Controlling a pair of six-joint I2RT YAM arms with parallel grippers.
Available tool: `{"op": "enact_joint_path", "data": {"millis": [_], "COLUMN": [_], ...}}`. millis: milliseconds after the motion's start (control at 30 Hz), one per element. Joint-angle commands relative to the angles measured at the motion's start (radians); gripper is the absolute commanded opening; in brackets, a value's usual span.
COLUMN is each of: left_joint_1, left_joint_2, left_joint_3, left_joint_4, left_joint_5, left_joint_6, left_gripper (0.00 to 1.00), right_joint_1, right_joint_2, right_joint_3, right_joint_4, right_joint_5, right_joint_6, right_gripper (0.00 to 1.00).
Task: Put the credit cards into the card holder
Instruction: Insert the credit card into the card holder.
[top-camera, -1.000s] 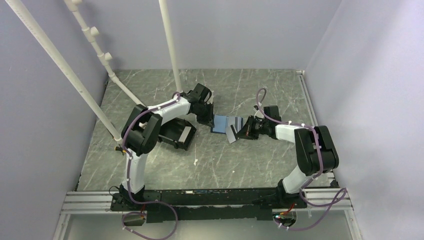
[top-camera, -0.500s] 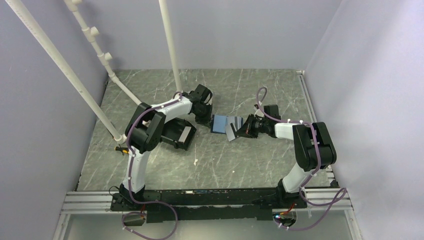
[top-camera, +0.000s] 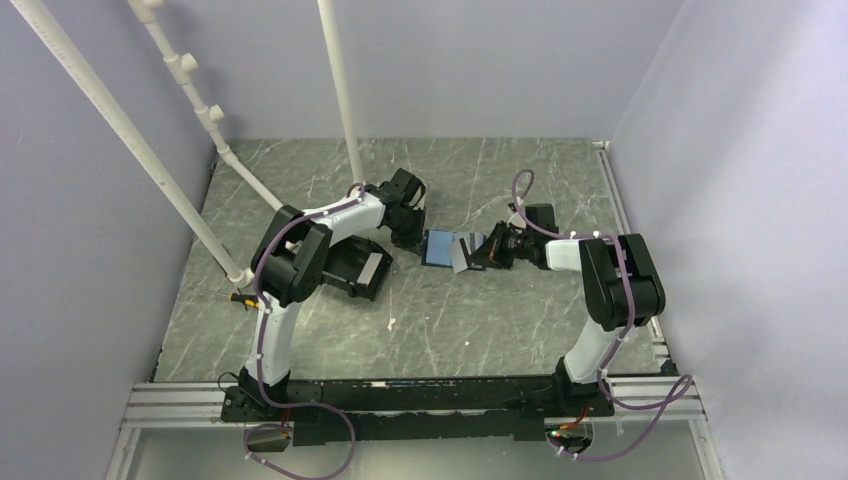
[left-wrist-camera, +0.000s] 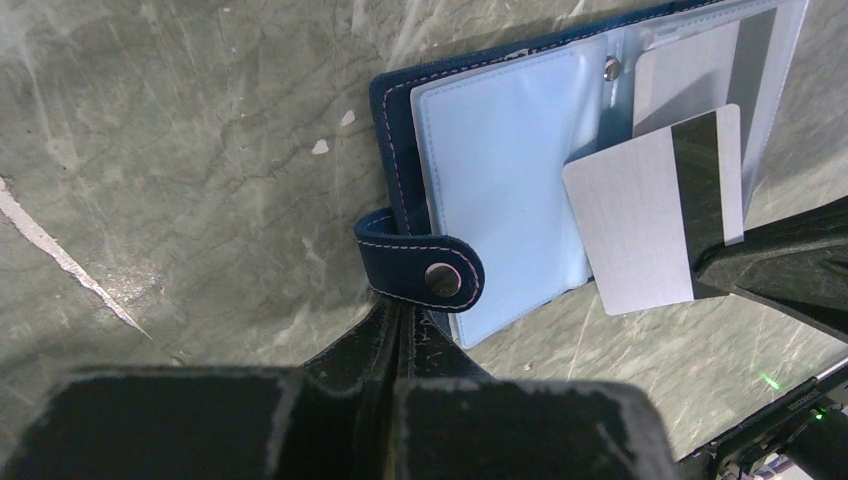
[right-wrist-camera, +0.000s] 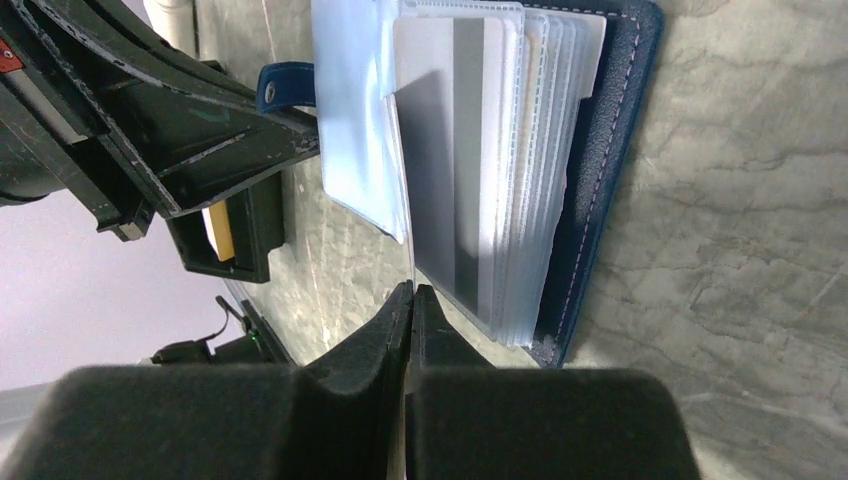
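The card holder (left-wrist-camera: 500, 170) lies open on the table, navy outside and pale blue inside, with clear sleeves (right-wrist-camera: 540, 200). My left gripper (left-wrist-camera: 400, 303) is shut, its tips meeting on the holder's navy edge just under the snap tab (left-wrist-camera: 425, 270). My right gripper (right-wrist-camera: 411, 292) is shut on a silver-grey credit card (left-wrist-camera: 640, 220) with a dark stripe. That card's far end lies over the sleeves. A second pale credit card (left-wrist-camera: 690, 75) sits inside a sleeve. In the top view the card holder (top-camera: 436, 247) lies between the left gripper (top-camera: 418, 240) and the right gripper (top-camera: 476, 256).
A black bin (top-camera: 355, 265) stands left of the holder, under the left arm; an orange-tan card (right-wrist-camera: 220, 235) shows in it. White pipes (top-camera: 340, 90) rise at the back left. Lilac walls close in the table on three sides.
My right gripper has carried the grey card slightly toward the back, and it still overlaps the holder's sleeves. The left gripper has stayed at the holder's left edge.
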Motion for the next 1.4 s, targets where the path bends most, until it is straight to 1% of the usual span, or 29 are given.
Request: {"op": "enact_joint_path", "data": {"millis": [0,333,667,933,1200,1300,1367], "left_joint_1": [-0.013,-0.017,-0.019,-0.02,-0.022,-0.021,-0.021], "left_joint_2": [0.006,0.003,0.0,0.0,-0.002,-0.002,0.0], "left_joint_3": [0.026,0.027,0.038,0.028,0.031,0.032,0.044], "left_joint_4": [-0.013,-0.015,-0.016,-0.009,-0.009,-0.011,-0.023], "left_joint_5": [0.004,0.01,0.031,0.048,0.049,0.046,0.043], "left_joint_6": [0.01,0.012,0.013,0.004,0.004,0.008,0.015], "left_gripper": [0.02,0.02,0.03,0.02,0.03,0.03,0.03], "right_joint_1": [-0.005,0.004,0.026,0.036,0.069,0.088,0.102], "right_joint_2": [0.014,0.071,0.069,0.097,0.106,0.103,0.092], "right_joint_3": [0.037,0.067,0.072,0.023,0.01,0.026,0.051], "right_joint_4": [0.052,0.096,0.104,0.256,0.289,0.252,0.152], "right_joint_5": [0.03,0.029,0.046,0.071,0.081,0.085,0.116], "right_joint_6": [0.008,0.03,0.041,0.117,0.127,0.098,0.041], "right_gripper": [0.0,0.0,0.0,0.0,0.0,0.0,0.01]}}
